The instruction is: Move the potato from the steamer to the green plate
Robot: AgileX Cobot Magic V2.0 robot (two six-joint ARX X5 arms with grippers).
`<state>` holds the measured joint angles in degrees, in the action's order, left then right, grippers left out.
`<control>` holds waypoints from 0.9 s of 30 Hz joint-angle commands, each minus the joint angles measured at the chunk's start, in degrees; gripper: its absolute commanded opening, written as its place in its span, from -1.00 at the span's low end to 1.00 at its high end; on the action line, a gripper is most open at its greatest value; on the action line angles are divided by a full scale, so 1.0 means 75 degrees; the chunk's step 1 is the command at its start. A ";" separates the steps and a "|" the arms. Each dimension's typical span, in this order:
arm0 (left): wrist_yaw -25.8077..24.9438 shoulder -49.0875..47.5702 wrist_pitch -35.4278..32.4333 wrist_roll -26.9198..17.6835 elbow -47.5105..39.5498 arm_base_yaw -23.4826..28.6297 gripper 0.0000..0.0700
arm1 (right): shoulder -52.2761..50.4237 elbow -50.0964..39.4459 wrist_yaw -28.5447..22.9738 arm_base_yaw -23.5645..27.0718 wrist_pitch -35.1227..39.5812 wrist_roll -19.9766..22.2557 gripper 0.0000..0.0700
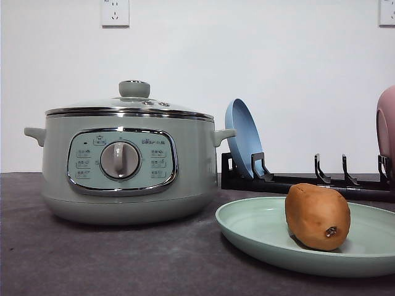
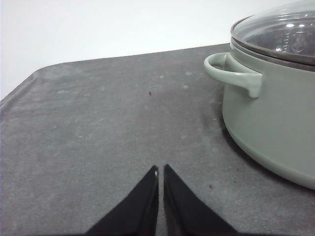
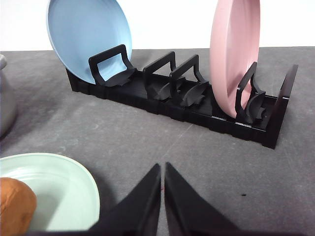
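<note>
Already, by the look of it, the transfer is done; what remains is leaving it undisturbed.

Left gripper [image 2: 160, 169]: fingers pressed together with nothing between them, over bare grey table [image 2: 98, 137] beside the steamer's side handle [image 2: 231, 73]. Keep it low and apart from that handle on any retreat.

Steamer [image 1: 126, 163]: on the left of the front view, glass lid [image 1: 133, 102] seated on top (closed, so nothing to lift again).

Green plate [image 1: 259, 231]: flat on the table, right of the steamer and in front of the black rack [image 1: 290, 180].

Potato [image 1: 317, 216]: resting upright on the green plate, toward its right half, dark spot facing the camera. It looks settled; a nudge to the plate could roll it.

Blue plate [image 3: 88, 37]: standing in the rack's left slot.

Pink plate [image 3: 234, 54]: standing on edge in the rack's right end.

Right gripper [image 3: 162, 169]: tips shut and empty, near the green plate's rim; judged best withdrawn straight back, without sweeping across the rim.
</note>
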<state>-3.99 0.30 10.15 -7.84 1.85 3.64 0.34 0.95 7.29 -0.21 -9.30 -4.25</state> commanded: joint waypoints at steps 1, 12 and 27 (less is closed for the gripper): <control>0.0016 -0.0017 0.0068 0.0017 -0.0155 0.0020 -0.96 | -0.0020 -0.0035 0.0003 0.0009 0.0055 0.0026 -1.00; 0.0015 -0.0015 0.0065 0.0016 -0.0155 0.0020 -0.96 | -0.0020 -0.0035 0.0003 0.0011 0.0055 0.0026 -1.00; 0.0015 -0.0015 0.0066 0.0015 -0.0155 0.0020 -0.96 | -0.0020 -0.0035 0.0003 0.0011 0.0055 0.0026 -1.00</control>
<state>-3.99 0.30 10.15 -7.84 1.86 3.64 0.34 0.95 7.29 -0.21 -9.30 -4.25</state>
